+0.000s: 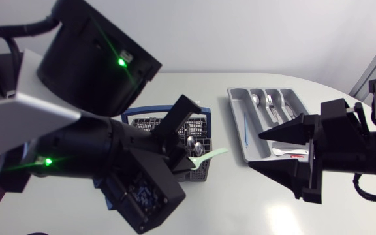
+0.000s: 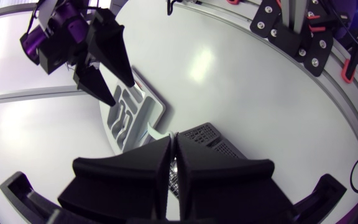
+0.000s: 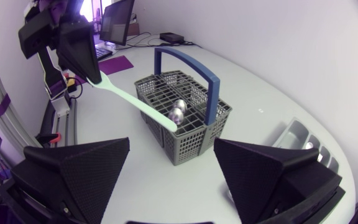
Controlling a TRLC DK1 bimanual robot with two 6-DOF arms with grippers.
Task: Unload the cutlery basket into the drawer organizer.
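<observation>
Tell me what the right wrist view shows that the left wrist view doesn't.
Only the right wrist view shows the blue handle of the cutlery basket, the spoons inside it, and the full length of the pale green utensil held in the left end effector. Only the left wrist view shows the right end effector from outside, open, close to the drawer organizer. Both views show the grey basket and at least part of the organizer.

Blue handle (image 3: 212, 93) arches across the basket (image 3: 185, 147) opening; a held green spatula (image 3: 135, 99) overhangs one side. Bare counter (image 1: 224, 189) separates basket from organizer (image 1: 258, 134).
</observation>
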